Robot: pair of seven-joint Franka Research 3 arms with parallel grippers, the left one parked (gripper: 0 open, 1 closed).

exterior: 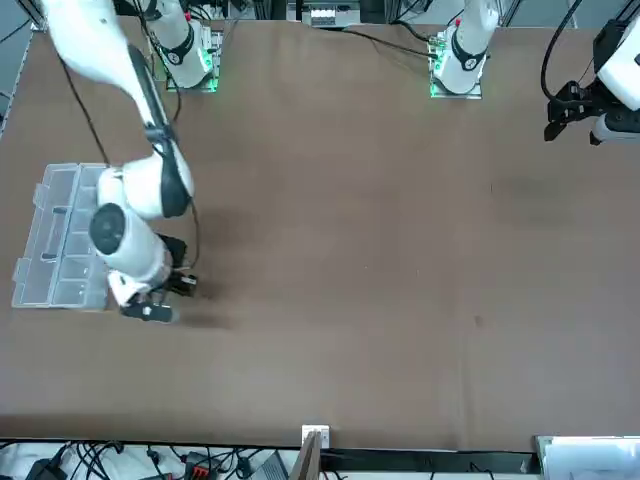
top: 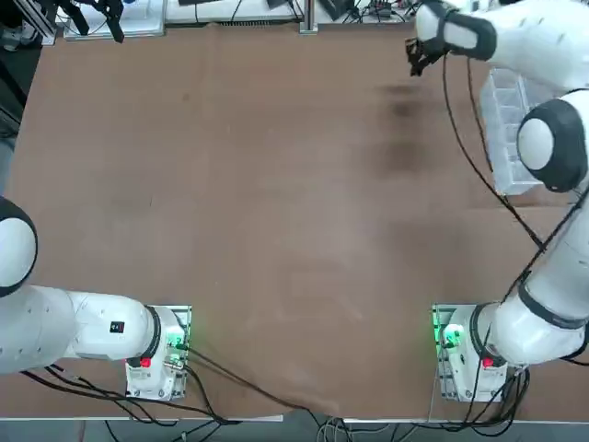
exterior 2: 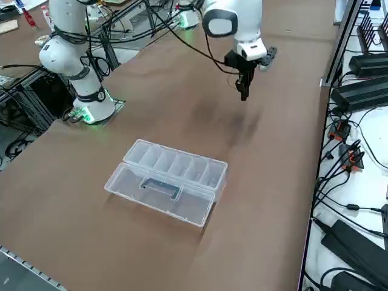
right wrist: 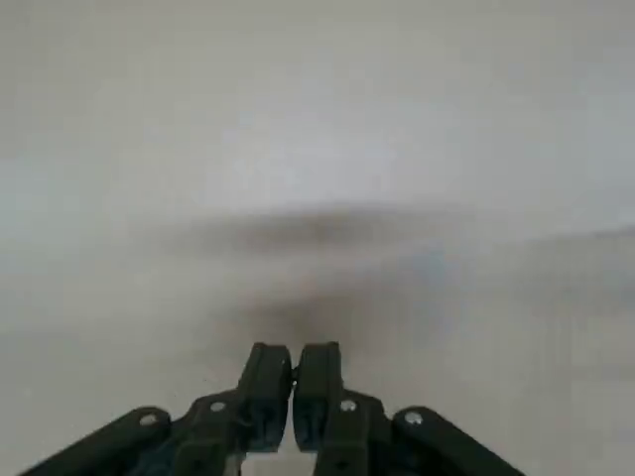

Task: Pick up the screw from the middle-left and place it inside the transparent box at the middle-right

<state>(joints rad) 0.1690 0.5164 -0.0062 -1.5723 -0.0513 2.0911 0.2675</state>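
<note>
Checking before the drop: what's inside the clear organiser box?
Clear divider walls and small compartments in the clear organiser box; no screw discernible inside. Right end effector is above the table beside it, shut.

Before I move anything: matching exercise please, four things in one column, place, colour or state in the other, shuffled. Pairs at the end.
1. Right gripper
2. Box
3. Table
4. Right base light

A. Green
B. Clear, with compartments
C. Shut, above the table, to the robot's left of the box
D. Brown

Pairs: 1-C, 2-B, 3-D, 4-A
</note>
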